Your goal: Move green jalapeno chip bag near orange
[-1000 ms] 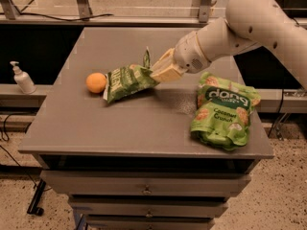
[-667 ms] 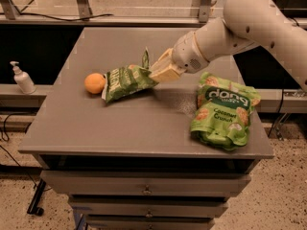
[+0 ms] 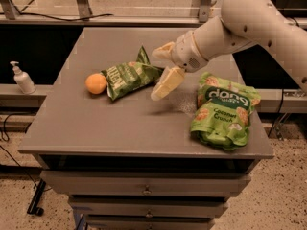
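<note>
The green jalapeno chip bag [image 3: 128, 75] lies on the grey table [image 3: 120, 123], left of centre, with one crimped end sticking up. Its left end touches or almost touches the orange [image 3: 96, 83], which sits just to its left. My gripper [image 3: 156, 75] is at the bag's right end with its cream fingers [image 3: 167, 82] spread wide, both above the table. It is open and does not grip the bag. The white arm reaches in from the upper right.
A larger bright-green "dang Coconut Crunch" pouch [image 3: 224, 110] lies at the table's right front, under the arm. A white pump bottle [image 3: 21, 78] stands on a ledge off the table's left side. Drawers sit below the table's front edge.
The gripper, which was shut on the chip bag's right end, has opened and let it go. The bag stays beside the orange.
</note>
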Robot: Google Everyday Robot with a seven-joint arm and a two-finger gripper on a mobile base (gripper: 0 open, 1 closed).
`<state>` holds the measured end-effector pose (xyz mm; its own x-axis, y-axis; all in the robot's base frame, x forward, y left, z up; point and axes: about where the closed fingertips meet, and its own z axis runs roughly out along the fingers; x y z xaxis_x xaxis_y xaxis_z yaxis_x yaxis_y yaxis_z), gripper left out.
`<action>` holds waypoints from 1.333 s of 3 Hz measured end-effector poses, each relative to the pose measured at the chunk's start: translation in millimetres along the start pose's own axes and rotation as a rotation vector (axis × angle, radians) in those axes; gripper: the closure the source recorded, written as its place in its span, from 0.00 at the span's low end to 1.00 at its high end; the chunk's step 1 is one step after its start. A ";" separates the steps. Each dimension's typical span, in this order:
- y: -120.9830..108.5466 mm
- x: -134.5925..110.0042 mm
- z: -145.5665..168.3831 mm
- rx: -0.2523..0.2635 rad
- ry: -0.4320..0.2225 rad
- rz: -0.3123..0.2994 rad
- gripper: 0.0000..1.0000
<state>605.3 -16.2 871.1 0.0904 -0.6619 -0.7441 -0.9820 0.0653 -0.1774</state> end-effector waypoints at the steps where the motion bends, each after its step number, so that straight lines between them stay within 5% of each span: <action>1: -10.1 4.0 -8.2 0.026 0.018 0.006 0.00; 2: -31.1 10.3 -27.3 0.084 0.049 0.009 0.00; 3: -65.8 22.9 -75.7 0.249 0.070 0.053 0.00; 4: -99.4 23.8 -127.7 0.467 0.048 0.116 0.00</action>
<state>683.9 -133.8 953.3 -0.0334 -0.6635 -0.7474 -0.8047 0.4614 -0.3736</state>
